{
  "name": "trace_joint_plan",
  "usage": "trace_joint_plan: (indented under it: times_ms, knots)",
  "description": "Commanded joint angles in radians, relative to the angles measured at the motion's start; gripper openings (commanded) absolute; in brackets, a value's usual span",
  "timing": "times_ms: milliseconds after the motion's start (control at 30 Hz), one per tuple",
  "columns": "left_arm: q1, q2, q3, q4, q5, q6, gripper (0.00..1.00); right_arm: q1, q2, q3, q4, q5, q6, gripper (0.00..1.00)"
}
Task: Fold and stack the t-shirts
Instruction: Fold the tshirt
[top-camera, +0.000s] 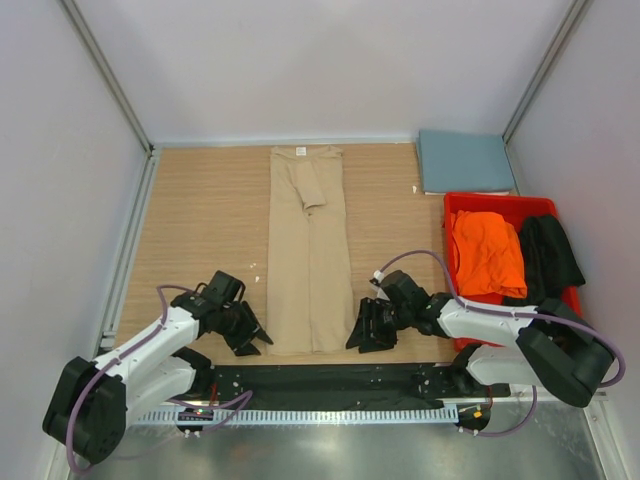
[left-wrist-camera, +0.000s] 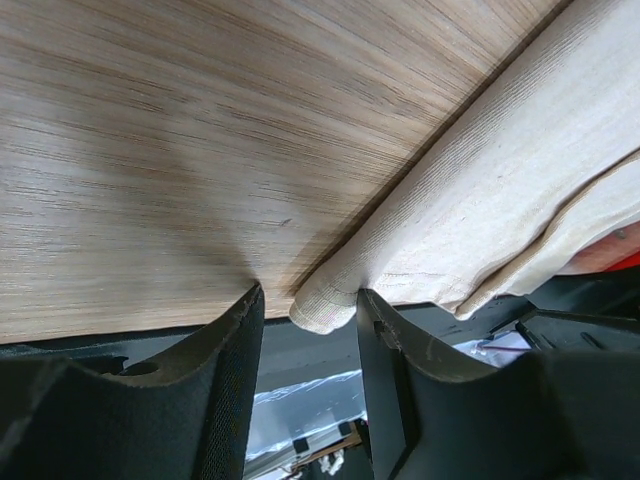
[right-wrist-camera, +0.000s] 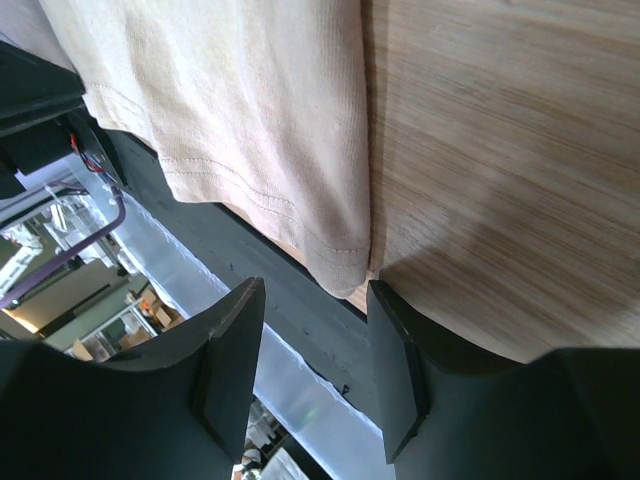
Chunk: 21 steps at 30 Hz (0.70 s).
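The tan-beige t-shirt (top-camera: 309, 250) lies folded into a long narrow strip down the middle of the wooden table. My left gripper (top-camera: 252, 342) is at its near left corner and my right gripper (top-camera: 362, 338) at its near right corner. In the left wrist view the left gripper (left-wrist-camera: 310, 293) is open, with the shirt's corner (left-wrist-camera: 325, 305) between the fingertips, against the right finger (left-wrist-camera: 385, 360). The right gripper (right-wrist-camera: 315, 288) is open too, the hem corner (right-wrist-camera: 345, 270) just beyond its tips. An orange t-shirt (top-camera: 487, 252) and a black one (top-camera: 548, 255) lie in the bin. A folded slate blue-grey t-shirt (top-camera: 465, 160) rests at the back right.
The red plastic bin (top-camera: 455, 205) stands at the right edge of the table. White walls with metal rails enclose the left, back and right sides. A black strip and cable rail (top-camera: 320, 412) run along the near edge between the arm bases.
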Motion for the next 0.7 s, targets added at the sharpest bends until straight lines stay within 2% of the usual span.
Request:
trace_joint_plan:
  times_ms: [0,133,267,500,600,667]
  knots:
    - [-0.007,0.009,-0.019,0.012,-0.025,0.032,0.44,0.003,0.024,-0.031,-0.026,0.063,0.032,0.51]
    - [-0.009,0.018,-0.011,0.001,-0.031,0.048,0.38,0.003,0.006,-0.031,-0.021,0.089,0.065,0.5]
    - [-0.009,0.026,-0.034,0.01,-0.026,0.052,0.35,0.003,0.024,-0.022,-0.015,0.097,0.082,0.49]
    - [-0.009,0.021,-0.048,0.069,-0.009,0.047,0.23,0.003,0.044,-0.048,0.019,0.101,0.096,0.46]
    - [-0.009,0.027,-0.045,0.078,0.0,0.053,0.24,0.003,0.045,-0.042,-0.009,0.117,0.092,0.45]
    - [-0.009,0.024,-0.045,0.066,0.005,0.049,0.32,0.005,0.038,-0.027,-0.039,0.123,0.085,0.45]
